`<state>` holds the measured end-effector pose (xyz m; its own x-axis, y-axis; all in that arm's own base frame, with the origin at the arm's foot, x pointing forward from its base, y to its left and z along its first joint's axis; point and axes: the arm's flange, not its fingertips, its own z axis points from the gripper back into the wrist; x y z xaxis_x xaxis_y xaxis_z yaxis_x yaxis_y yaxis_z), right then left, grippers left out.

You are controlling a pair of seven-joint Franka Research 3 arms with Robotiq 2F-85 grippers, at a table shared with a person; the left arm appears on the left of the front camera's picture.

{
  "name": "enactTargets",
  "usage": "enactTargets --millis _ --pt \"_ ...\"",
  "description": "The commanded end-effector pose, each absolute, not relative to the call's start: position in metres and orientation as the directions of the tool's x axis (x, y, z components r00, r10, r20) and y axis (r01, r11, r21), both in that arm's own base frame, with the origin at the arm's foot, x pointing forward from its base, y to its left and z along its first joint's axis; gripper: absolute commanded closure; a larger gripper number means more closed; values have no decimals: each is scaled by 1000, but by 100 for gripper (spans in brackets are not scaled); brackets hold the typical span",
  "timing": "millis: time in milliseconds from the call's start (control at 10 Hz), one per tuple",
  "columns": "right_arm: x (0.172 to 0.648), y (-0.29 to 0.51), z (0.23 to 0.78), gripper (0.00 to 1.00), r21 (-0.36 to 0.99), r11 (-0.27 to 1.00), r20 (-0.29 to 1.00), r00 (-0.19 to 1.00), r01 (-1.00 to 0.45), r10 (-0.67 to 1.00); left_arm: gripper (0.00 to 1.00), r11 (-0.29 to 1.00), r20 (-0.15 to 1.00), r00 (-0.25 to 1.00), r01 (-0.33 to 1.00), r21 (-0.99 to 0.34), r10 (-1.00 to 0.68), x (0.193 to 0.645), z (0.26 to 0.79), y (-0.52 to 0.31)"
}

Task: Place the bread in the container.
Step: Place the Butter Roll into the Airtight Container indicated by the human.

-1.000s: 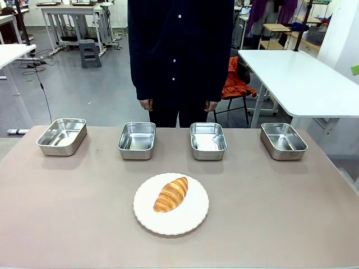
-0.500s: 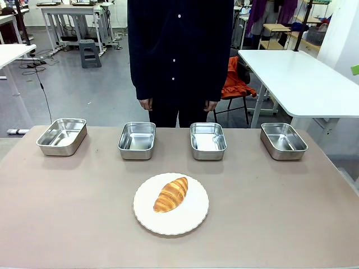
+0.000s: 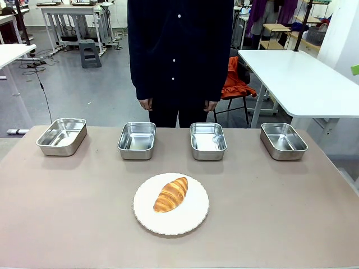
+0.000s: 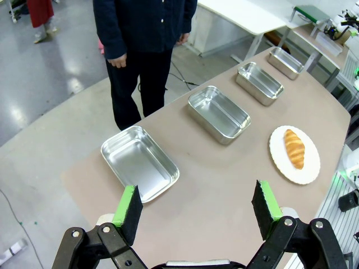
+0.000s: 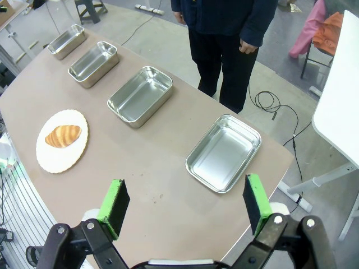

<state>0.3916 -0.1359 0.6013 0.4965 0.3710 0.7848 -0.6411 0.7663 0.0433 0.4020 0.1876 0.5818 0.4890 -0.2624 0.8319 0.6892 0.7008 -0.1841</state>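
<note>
- Step in hand: the start, judged from the layout. Nothing is grasped and the bread (image 3: 171, 194) is untouched.
- Bread: lies on a white plate (image 3: 190, 223) at the near middle of the desk (image 3: 67, 213), set aslant with its far tip toward the robot's right.
- Left claw (image 4: 196, 203): spread wide, empty, hanging high over the desk's left end.
- Right claw (image 5: 184, 200): spread wide, empty, hanging high over the desk's right end.
- Trays: four alike in a row along the far edge, all empty.
  - far-left tray (image 3: 61, 136)
  - mid-left tray (image 3: 137, 140)
  - mid-right tray (image 3: 207, 140)
  - far-right tray (image 3: 283, 140)
  - Which one is meant, I cannot tell.
- Next move, as judged:
  - One arm comes down over the plate.
  - The wrist turns so the pads span the loaf's short width at its thick middle.
  - The grip is light, since the crust looks glossy and likely soft.
  - The loaf is then lifted clear of the plate rim and carried to a tray.
- In the way: nothing lies between plate and trays, only bare desk.
- Person (image 3: 179, 50): stands behind the two middle trays with hands hanging off the desk. A reach there comes close to them.
- Risk: the pads catch the plate rim or push the loaf along the plate.
</note>
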Motion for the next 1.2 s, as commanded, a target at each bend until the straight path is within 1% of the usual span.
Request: enactTargets --millis 0,1100 --pt "392 -136 601 0 50 758 797 483 -650 362 0 694 837 479 697 -181 -263 400 584 188" --pt "392 -136 601 0 50 758 797 483 -650 362 0 694 837 479 697 -181 -263 400 584 188"
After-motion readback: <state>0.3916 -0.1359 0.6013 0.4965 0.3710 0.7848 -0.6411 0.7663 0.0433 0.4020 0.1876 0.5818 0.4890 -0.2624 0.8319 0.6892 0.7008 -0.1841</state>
